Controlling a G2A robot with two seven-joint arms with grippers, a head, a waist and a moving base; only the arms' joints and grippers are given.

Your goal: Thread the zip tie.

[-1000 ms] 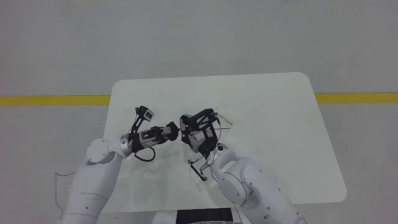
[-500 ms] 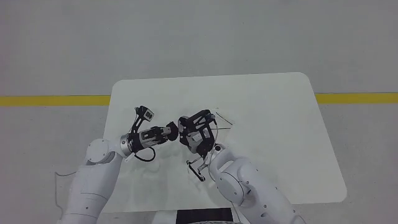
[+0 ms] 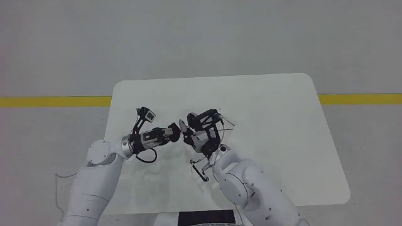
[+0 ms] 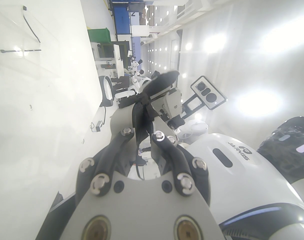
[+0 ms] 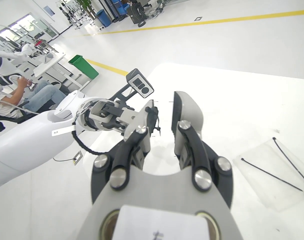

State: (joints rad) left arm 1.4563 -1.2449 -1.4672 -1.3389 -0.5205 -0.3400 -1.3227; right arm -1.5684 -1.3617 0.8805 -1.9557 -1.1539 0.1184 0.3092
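right fingers [image 5: 187, 112] have spread open

White table [image 3: 282, 132], green bin [image 5: 84, 66]

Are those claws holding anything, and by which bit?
The left claw is shut on a thin black zip tie; which part it pinches cannot be told. The right claw is open, holding nothing.
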